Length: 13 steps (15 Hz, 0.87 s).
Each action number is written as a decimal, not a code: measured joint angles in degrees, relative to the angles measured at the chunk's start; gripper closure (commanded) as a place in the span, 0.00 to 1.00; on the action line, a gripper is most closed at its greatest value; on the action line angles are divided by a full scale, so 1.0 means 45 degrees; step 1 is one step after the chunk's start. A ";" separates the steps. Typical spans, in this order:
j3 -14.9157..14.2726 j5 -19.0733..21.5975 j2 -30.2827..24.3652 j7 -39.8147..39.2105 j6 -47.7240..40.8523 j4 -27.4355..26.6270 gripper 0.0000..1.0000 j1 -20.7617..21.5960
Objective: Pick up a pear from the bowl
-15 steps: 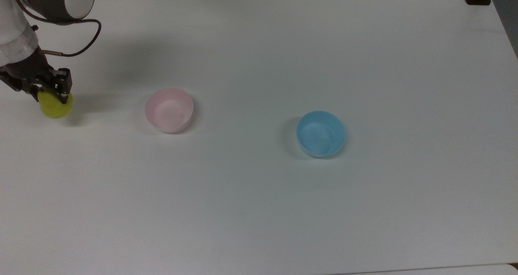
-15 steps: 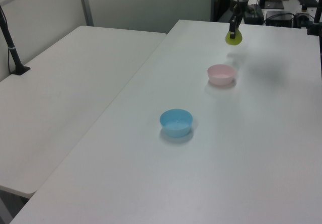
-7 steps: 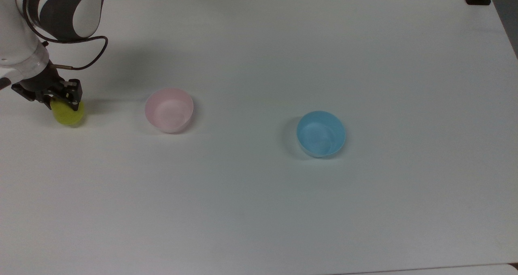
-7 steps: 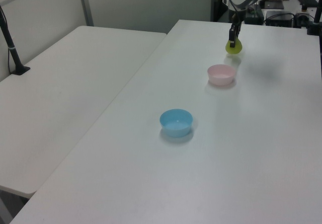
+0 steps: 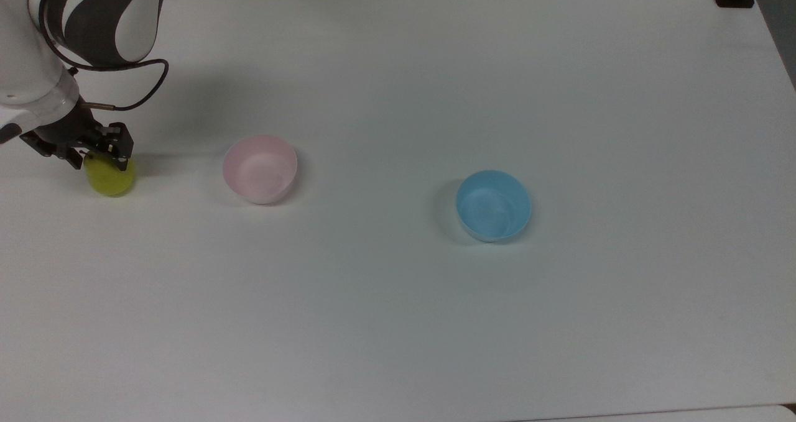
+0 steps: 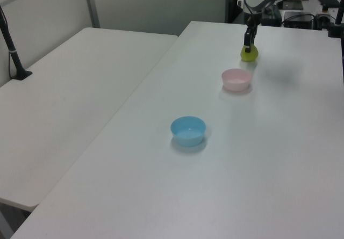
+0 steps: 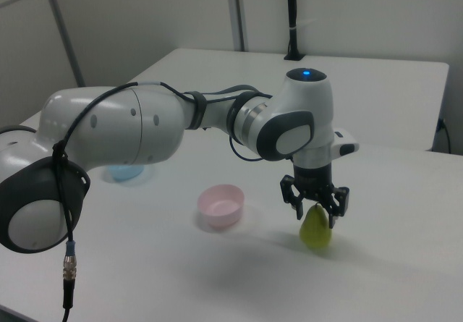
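Observation:
The yellow-green pear [image 5: 111, 178] [image 6: 249, 55] [image 7: 315, 229] stands upright on the white table, outside the bowl, near the top view's left edge. My gripper [image 5: 102, 155] [image 6: 248, 46] [image 7: 316, 210] points straight down over it, opening around its narrow upper part. The pale pink bowl [image 5: 258, 170] [image 6: 236, 79] [image 7: 221, 205] sits empty to the pear's right in the top view, about two bowl widths away.
A light blue bowl [image 5: 493, 206] [image 6: 188, 130] [image 7: 129, 171] sits empty further right in the top view. The arm's bulky white links [image 7: 145, 130] reach over the table behind the pink bowl in the right view. A second table [image 6: 70, 88] adjoins at the left view's left.
The gripper has carried the pear down and slightly toward the pink bowl. The pear hung above the table a second ago and now rests on it.

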 measured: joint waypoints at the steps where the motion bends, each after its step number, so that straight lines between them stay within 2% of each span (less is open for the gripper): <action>1: 0.0000 -0.0035 -0.0005 0.0000 0.0000 0.0006 0.00 0.0008; 6: 0.0122 -0.0051 -0.0831 -0.0004 -0.0206 0.0235 0.00 0.0224; 10: 0.0147 -0.0050 -0.2387 0.0137 -0.1762 0.0225 0.00 0.1236; 13: 0.0144 -0.0049 -0.3514 0.1448 -0.2708 0.0112 0.00 0.1997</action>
